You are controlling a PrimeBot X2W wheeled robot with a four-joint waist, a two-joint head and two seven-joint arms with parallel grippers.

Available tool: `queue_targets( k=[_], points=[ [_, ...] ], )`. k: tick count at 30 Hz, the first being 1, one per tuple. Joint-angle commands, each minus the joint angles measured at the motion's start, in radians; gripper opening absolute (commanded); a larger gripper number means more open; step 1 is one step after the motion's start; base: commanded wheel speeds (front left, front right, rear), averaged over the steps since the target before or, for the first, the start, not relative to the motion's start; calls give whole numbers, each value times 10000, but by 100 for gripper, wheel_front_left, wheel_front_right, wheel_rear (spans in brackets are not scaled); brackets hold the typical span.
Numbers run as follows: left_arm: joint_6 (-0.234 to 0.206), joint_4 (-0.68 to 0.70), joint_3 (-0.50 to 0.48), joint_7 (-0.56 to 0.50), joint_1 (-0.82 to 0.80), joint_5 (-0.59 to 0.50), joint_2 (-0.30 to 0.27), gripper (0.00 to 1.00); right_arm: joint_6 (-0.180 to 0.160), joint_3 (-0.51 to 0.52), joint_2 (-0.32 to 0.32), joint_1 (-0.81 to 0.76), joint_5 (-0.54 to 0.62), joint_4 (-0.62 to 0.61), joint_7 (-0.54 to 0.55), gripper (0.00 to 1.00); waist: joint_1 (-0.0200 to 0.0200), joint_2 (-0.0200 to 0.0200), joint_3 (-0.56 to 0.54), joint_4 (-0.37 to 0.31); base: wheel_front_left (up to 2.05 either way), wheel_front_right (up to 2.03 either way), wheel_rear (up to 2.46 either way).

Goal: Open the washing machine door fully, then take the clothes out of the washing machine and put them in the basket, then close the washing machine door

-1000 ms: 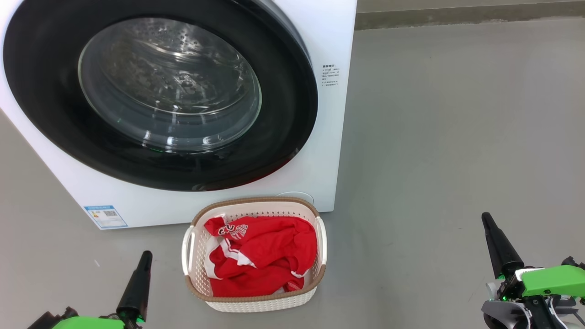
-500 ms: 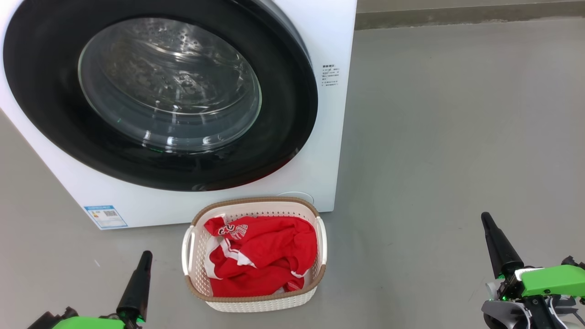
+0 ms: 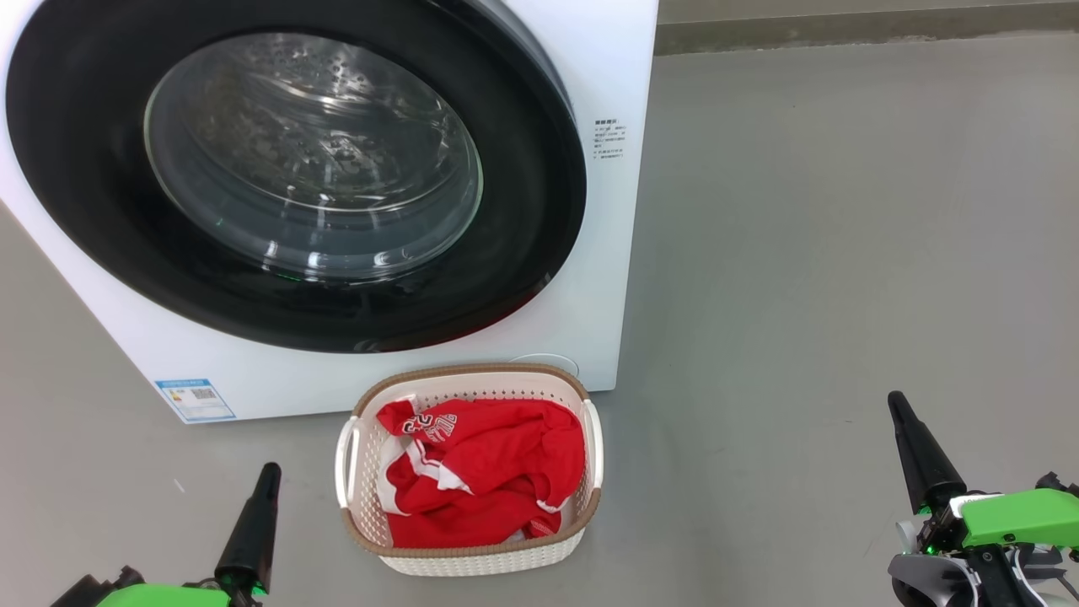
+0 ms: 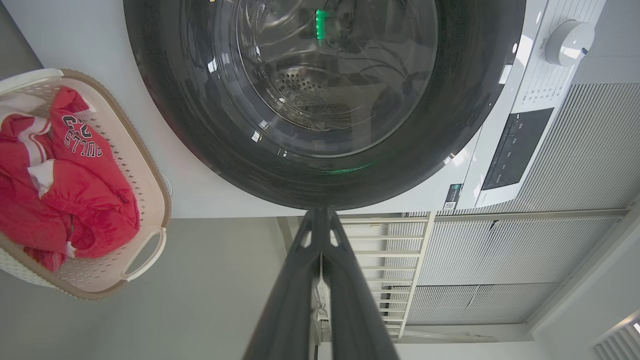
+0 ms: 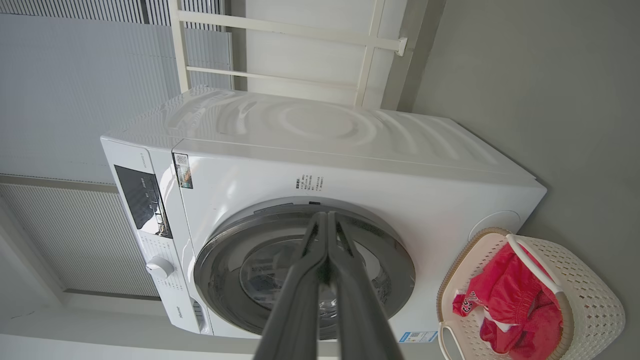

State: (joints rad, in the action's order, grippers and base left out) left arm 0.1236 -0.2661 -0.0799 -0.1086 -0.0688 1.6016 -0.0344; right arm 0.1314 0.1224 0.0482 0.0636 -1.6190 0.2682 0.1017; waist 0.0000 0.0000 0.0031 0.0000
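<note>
The round black-rimmed glass door [image 3: 295, 177] sat closed on the white washing machine [image 3: 615, 84] ahead of the left pincer [image 3: 269, 470] and right pincer [image 3: 895, 402], both shut and empty, while the red fabric clothes [image 3: 485, 472] lay in the cream plastic basket [image 3: 472, 558] on the grey floor [image 3: 801, 253], nearer the left one.

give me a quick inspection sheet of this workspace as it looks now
surface: smooth grey floor
job's things: white washing machine, its washing machine door looks shut, no red seen through the glass; red clothes piled in the basket, which stands on the floor in front of the machine
clutter: nothing seen
end effectors: left end effector shut, empty, to the basket's left; right end effector shut, empty, well to its right; both touch nothing
cables: nothing seen on the floor
surroundings: slatted wall panels and a white rail frame near the machine
</note>
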Motion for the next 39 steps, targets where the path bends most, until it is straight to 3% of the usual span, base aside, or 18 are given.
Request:
queue_targets(
  k=[1, 39],
  points=[
    [71, 209, -339, -46, -392, 71, -158, 0, -7, -158, 77, 436, 45, -238, 57, 0, 0, 0, 0, 0, 0, 0, 0],
    [71, 210, -338, -45, -392, 71, -158, 0, -7, -122, 52, 440, 75, -236, 86, 0, 0, 0, 0, 0, 0, 0, 0]
  ],
)
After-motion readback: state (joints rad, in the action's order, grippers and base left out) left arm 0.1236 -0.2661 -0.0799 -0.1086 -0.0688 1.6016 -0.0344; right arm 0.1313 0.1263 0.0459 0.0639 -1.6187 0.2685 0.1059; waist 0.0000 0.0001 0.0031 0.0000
